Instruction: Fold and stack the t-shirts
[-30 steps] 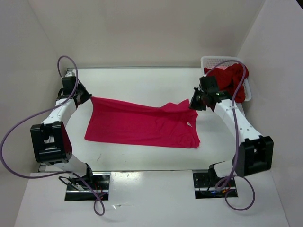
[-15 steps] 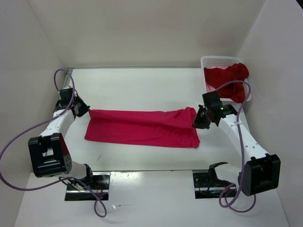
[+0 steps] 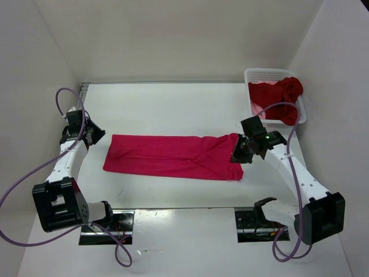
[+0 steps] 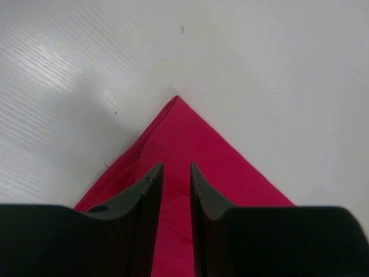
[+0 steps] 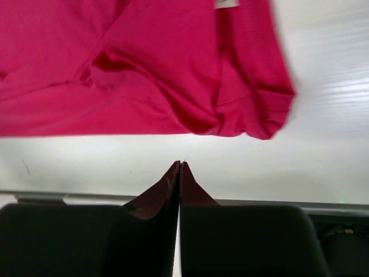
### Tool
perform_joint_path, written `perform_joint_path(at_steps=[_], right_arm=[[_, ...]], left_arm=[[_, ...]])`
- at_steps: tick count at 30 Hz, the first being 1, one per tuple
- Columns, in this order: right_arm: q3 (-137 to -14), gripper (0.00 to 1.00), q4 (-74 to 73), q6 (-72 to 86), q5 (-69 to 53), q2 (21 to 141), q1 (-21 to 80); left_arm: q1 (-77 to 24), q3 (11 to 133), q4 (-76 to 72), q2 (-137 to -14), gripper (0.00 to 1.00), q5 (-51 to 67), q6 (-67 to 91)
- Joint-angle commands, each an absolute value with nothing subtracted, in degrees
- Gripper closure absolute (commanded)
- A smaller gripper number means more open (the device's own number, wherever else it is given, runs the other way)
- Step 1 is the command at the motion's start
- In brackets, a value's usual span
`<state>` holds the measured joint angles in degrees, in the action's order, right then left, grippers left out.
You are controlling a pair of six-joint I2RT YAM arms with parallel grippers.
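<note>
T-shirts: three. One magenta t-shirt lies on the table, folded into a long flat band between the arms. One dark red t-shirt, bunched, and one salmon t-shirt, only a sliver showing, sit in the single white basket at the far right corner. Hands: two. Left hand has its fingers slightly apart over the band's left corner. Right hand has its tips pressed together, empty, over the right end.
</note>
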<state>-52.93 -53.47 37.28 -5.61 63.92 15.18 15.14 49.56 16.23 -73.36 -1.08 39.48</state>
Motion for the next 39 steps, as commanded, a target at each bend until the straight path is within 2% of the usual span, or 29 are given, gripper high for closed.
perform_joint_path(at_steps=[1, 4, 8, 11, 12, 14, 25, 30, 39], right_arm=[[-54.5, 0.99, -46.1, 37.4, -7.0, 67.7, 22.5], [-55.5, 0.99, -37.8, 39.0, -4.3, 75.3, 28.5], [-59.0, 0.88, -29.2, 38.1, -1.4, 83.3, 30.1], [-63.8, 0.72, -28.5, 35.3, 0.4, 89.4, 30.1], [-64.5, 0.64, -27.6, 35.3, 1.0, 91.2, 30.1], [-65.0, 0.6, -27.0, 34.8, 0.4, 92.9, 30.7], [-65.0, 0.69, -26.3, 34.3, 1.8, 99.4, 33.7], [-61.8, 0.8, -27.7, 34.8, 1.8, 96.0, 37.3], [-56.3, 0.83, -27.8, 41.3, -5.2, 94.7, 45.8]], left_arm=[[14.9, 49.8, 12.7, -72.7, 0.68, 4.0, 40.6], [10.8, 49.3, 10.6, -75.6, 0.69, 4.0, 40.6], [5.7, 49.9, 10.0, -80.8, 0.69, 6.7, 40.6], [4.0, 49.2, 10.0, -84.0, 0.69, 8.2, 40.6], [4.0, 48.3, 10.0, -84.6, 0.69, 8.2, 40.6], [4.0, 47.7, 10.0, -85.2, 0.69, 8.2, 40.1], [6.8, 45.8, 17.1, -88.0, 0.69, 10.5, 36.7], [10.7, 45.8, 19.0, -85.6, 0.68, 13.1, 34.9], [13.6, 49.3, 20.0, -90.5, 0.68, 11.0, 32.4]])
